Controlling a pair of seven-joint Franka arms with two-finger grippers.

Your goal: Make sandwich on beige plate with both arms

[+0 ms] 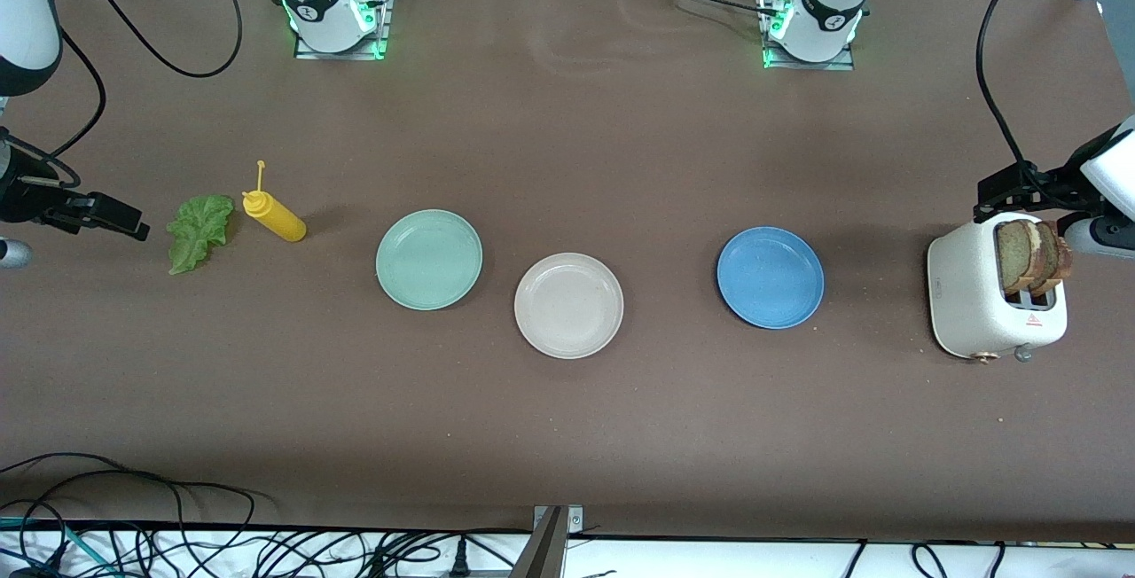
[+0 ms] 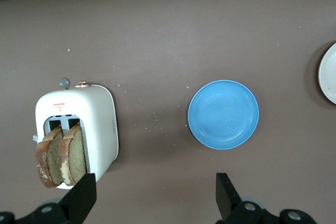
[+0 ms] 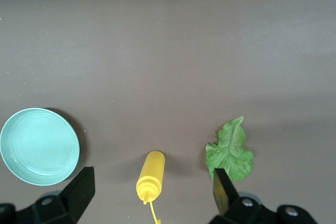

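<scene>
White toaster [image 2: 100,124] (two bread slices [image 2: 60,156] inside), blue plate [image 2: 223,114] nearby

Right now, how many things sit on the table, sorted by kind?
Plates: 3 – mint-green plate, beige plate, blue plate
Bread slices: 2, in the toaster
Toaster: 1
Lettuce leaf: 1
Yellow squeeze bottle: 1
Total: 8

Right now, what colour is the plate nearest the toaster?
Blue, seen best in the left wrist view.
</scene>
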